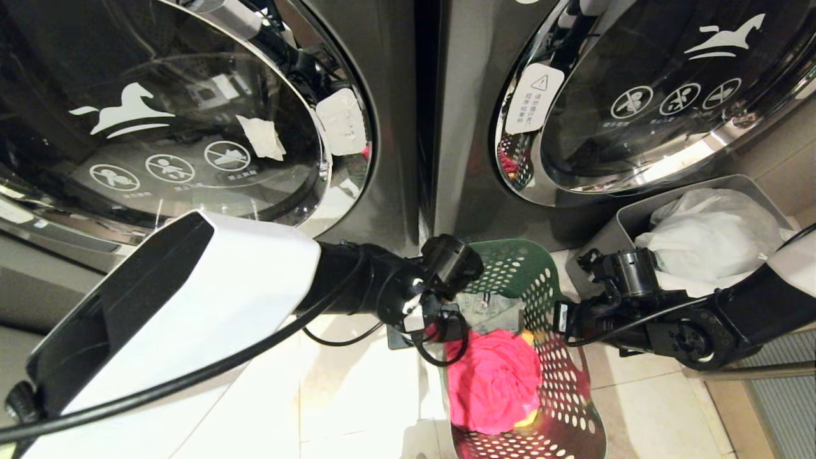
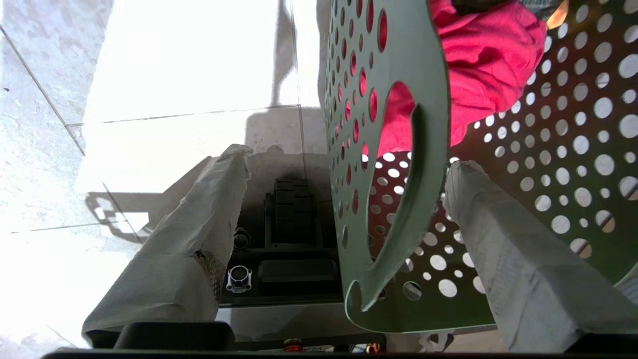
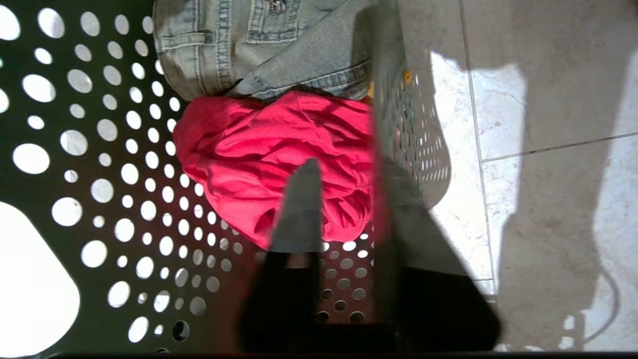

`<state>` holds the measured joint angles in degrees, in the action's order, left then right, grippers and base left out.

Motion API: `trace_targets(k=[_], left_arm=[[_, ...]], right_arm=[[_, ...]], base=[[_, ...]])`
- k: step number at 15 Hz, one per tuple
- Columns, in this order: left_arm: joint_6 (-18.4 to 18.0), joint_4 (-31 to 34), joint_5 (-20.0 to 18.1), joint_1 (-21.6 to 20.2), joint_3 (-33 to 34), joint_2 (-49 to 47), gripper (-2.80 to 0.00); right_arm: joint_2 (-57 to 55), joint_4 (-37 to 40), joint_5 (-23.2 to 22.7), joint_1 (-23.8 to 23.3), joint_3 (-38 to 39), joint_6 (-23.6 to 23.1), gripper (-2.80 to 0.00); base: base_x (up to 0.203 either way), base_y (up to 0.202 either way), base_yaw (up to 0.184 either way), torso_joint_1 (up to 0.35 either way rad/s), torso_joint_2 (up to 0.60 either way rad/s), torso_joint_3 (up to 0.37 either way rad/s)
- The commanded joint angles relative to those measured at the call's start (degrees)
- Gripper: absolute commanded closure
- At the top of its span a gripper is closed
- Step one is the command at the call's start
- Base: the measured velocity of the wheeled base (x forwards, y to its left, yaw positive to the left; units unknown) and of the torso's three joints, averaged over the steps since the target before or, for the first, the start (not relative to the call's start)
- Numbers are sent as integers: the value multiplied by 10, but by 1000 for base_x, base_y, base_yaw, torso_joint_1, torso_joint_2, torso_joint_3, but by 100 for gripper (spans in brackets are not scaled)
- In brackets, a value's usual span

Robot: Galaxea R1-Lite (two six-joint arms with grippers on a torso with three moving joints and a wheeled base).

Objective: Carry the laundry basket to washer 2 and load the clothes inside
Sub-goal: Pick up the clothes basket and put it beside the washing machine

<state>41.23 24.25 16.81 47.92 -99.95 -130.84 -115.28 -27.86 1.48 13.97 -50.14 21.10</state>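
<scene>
The dark green plastic laundry basket (image 1: 554,357) with its round-holed sides sits on the pale tiled floor (image 1: 357,395), right at the foot of two dark grey front-load washers with chrome-ringed glass doors, one on the left (image 1: 159,115) and one on the right (image 1: 663,95); no number label is readable on either, so which is washer 2 I cannot tell. Inside the basket, a bright pink-red garment (image 1: 494,382) lies bunched up, a grey-green denim piece (image 3: 269,45) beside it on the washer side, and a sliver of yellow-orange cloth (image 1: 528,336) peeks out at the edge. The left gripper (image 2: 344,194) is at the basket's left rim, its wrapped fingers (image 2: 498,239) spread wide, one outside and one inside the wall by the slot handle, clear of the plastic. The right gripper (image 3: 344,209) straddles the opposite wall with a narrow gap, one finger inside over the pink garment; whether it pinches the wall, I cannot tell. A plain grey bin (image 1: 637,220) with a white bag (image 1: 707,236) stands just right of the basket.
</scene>
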Motion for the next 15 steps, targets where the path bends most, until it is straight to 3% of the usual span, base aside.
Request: trace_targets(k=[1, 5, 9, 15], left_arm=[[3, 2, 2, 0, 0, 11, -280], [5, 6, 0, 0, 12, 49, -280], [9, -2, -11, 0, 74, 108, -280], [22, -36, -18, 0, 143, 229, -280]], right_arm=[[4, -2, 0, 0, 0, 1, -280], [39, 9, 1, 0, 18, -2, -280], [95, 76, 12, 1, 52, -8, -280], [38, 40, 35, 1, 79, -9, -280]], base=[[0, 0, 0, 0, 0, 0], [0, 0, 0, 0, 0, 0], [0, 0, 0, 0, 0, 0], [0, 0, 0, 0, 0, 0]])
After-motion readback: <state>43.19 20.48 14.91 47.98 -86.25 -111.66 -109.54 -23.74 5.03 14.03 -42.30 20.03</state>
